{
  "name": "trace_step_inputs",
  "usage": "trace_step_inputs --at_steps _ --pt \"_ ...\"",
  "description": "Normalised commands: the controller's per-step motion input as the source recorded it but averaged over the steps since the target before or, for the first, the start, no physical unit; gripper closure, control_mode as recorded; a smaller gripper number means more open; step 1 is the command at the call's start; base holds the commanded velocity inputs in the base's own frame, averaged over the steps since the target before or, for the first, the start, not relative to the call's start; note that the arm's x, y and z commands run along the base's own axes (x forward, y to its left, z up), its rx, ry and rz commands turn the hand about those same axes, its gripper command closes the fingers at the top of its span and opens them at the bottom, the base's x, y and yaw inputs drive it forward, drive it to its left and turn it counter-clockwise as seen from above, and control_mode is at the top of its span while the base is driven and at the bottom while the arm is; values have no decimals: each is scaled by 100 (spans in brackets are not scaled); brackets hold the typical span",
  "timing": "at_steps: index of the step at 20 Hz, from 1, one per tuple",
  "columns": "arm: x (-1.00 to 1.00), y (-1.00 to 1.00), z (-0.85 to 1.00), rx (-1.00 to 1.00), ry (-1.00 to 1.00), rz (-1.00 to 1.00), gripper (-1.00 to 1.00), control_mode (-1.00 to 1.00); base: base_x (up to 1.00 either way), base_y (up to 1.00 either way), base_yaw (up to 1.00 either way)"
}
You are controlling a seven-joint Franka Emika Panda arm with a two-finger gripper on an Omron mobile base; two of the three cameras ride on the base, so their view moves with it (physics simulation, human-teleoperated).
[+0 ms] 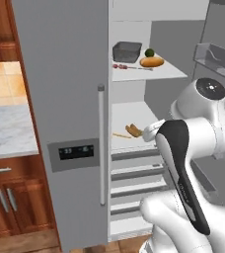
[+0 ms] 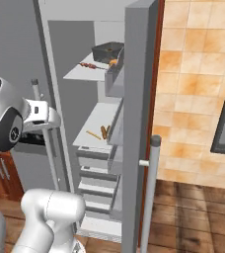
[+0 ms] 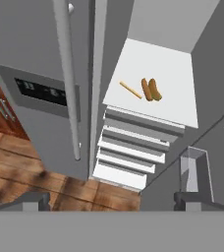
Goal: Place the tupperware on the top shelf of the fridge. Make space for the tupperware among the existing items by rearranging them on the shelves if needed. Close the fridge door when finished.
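One grey tupperware [image 1: 127, 51] — a rounded rectangular tub — sits upper centre on the top shelf [image 1: 171, 73], a flat white board, beside one green round fruit [image 1: 149, 52], one orange oblong food [image 1: 152, 62] and one thin skewer [image 1: 131, 67]. Mid-frame, a lower shelf [image 3: 182, 74] bears two brown sausages [image 3: 151, 89] and one tan stick [image 3: 130, 90]. The gripper [image 3: 112, 199] has its fingers spread, holding nothing — the fridge door [image 2: 136, 123] stands open.
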Motion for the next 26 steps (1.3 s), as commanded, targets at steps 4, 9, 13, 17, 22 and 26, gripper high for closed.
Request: trace_step_inputs --at_steps 4,9,13,17,22,26 --pt "0 0 0 0 0 0 -100 100 -96 0 -7" --pt "0 0 0 0 0 0 -100 100 -46 -7 -3" --pt "0 0 0 0 0 0 -100 100 1 -13 -1" --pt "2 0 0 0 0 0 -100 -100 9 -1 0" --pt "1 -14 0 0 0 0 -100 -100 0 0 0" --pt "-20 -64 -6 0 0 -4 -100 -100 0 0 0"
